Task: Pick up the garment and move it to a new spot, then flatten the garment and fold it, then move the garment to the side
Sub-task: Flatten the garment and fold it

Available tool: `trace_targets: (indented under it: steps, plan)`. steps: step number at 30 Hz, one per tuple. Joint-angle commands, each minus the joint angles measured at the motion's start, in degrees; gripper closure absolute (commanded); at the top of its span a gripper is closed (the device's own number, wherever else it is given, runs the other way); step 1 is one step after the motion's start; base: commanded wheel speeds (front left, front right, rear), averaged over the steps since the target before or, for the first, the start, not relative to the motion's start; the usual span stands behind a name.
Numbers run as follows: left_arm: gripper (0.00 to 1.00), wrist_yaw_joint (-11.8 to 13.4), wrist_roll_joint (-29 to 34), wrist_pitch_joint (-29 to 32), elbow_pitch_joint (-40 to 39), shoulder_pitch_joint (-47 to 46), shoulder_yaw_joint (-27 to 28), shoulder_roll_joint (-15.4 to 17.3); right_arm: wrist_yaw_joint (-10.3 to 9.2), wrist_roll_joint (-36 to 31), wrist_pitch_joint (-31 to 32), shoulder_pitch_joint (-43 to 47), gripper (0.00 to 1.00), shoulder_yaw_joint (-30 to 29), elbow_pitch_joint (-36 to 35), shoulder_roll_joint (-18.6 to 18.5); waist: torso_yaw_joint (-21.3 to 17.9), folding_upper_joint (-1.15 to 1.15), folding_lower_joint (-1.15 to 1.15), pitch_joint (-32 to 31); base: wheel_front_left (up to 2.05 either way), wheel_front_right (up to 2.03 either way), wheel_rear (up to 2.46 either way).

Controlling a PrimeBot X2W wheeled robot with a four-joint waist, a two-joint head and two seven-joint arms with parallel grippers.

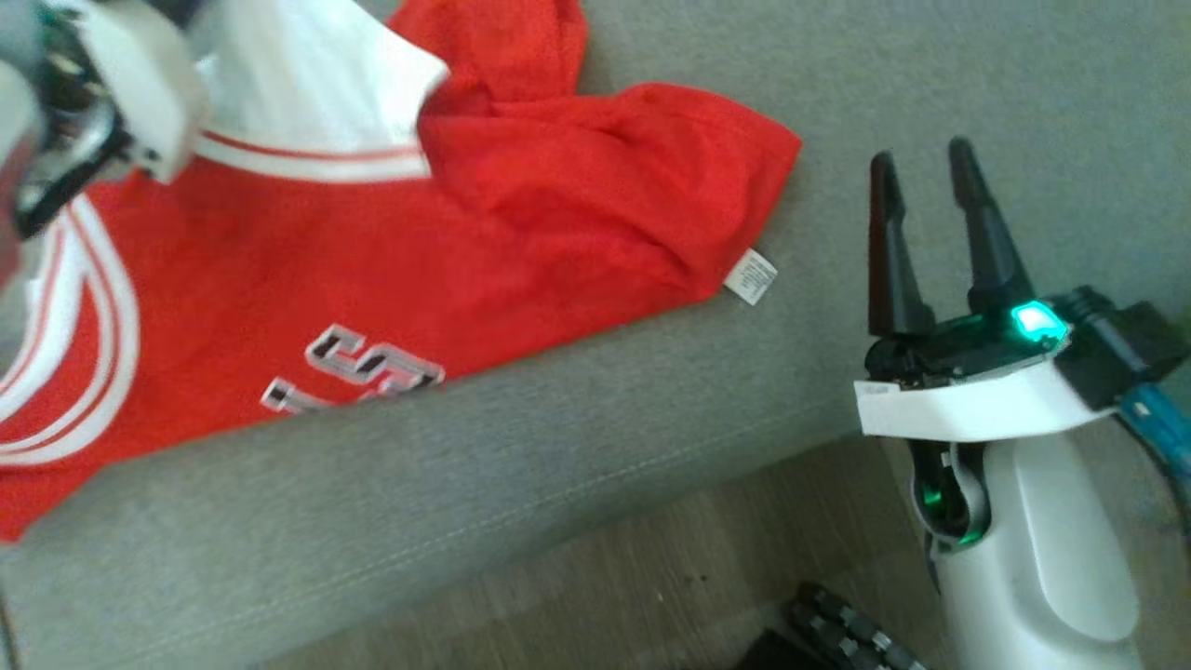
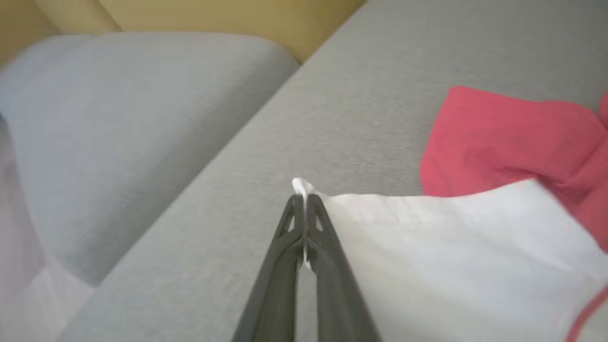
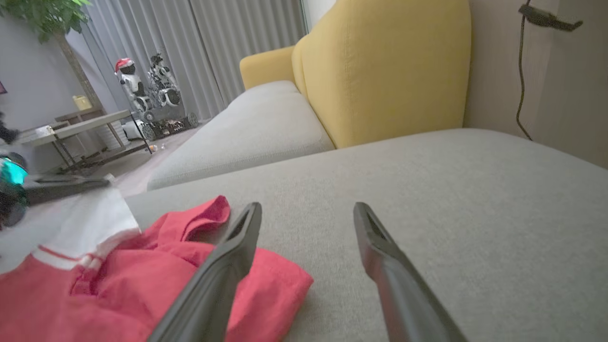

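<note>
My left gripper [image 2: 304, 197] is pressed together, pinching the white edge of the red garment [image 2: 427, 247] at the centre of the left wrist view, with bare grey sofa cushion [image 2: 332, 109] open above and to the left of the pinch. In the head view the garment [image 1: 372, 251] lies rumpled across the upper left, its lower hem along the cushion's front edge and its white label [image 1: 751, 276] at the right corner. My right gripper [image 1: 921, 158] stands spread and empty at the right, apart from the garment, over bare cushion, with wooden floor [image 1: 651, 568] below the front edge.
</note>
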Motion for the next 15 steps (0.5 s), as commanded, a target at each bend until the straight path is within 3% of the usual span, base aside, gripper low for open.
trace_targets:
  steps: [1, 10, 15]
  plan:
    - [1.00, 1.4, 0.8, -1.9, -0.9, -3.3, 3.4, 3.9, 0.42, -1.4, -0.4, 0.9, 0.00, 0.6, 0.0, 0.0, 2.5, 0.00, 0.00, -2.3, 0.00, 0.00, 0.00]
    - [1.00, 7.0, -1.8, -5.5, -5.0, 0.1, 7.2, 14.2, 0.42, -4.4, -0.4, 1.3, 0.00, 0.1, 8.5, 0.0, 7.8, 0.00, 0.00, -6.3, 0.00, 0.00, 0.00]
    - [1.00, 9.2, -3.5, -5.6, -7.6, 2.4, 7.9, 16.7, 0.42, -4.3, -0.4, 1.1, 0.00, 1.2, 11.0, 0.0, 9.3, 0.00, 0.00, -7.3, 0.00, 0.00, 0.00]
